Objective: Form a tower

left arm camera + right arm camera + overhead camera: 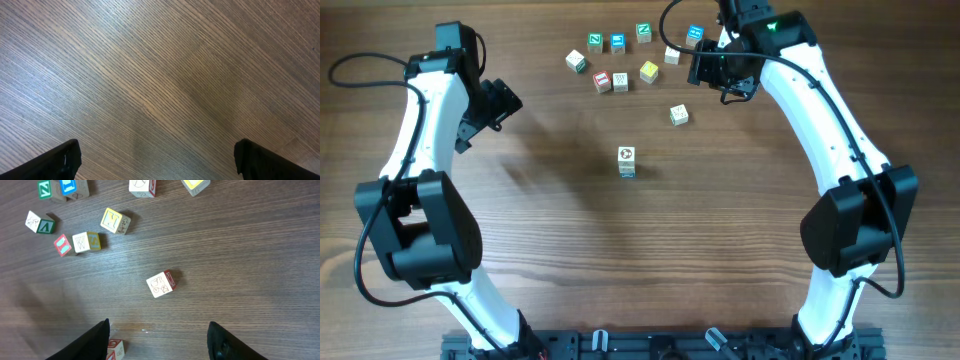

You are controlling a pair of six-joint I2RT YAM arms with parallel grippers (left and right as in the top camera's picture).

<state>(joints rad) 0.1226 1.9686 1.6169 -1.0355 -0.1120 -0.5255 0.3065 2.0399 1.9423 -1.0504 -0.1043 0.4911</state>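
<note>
Right gripper (159,325) we record as open, its two dark, blunt fingers (92,342) spread above the matt, fine-grained wooden table (250,255) with nothing between them, close to the loose cubes (648,70) at the far edge. Left gripper (157,145) we find likewise wide apart and empty over bare wood. We note the tower (626,160) near the table's middle, well apart from both grippers: a slim upright stack of small pale wooden cubes, square-topped with a printed mark, bluish trim at its foot.
</note>
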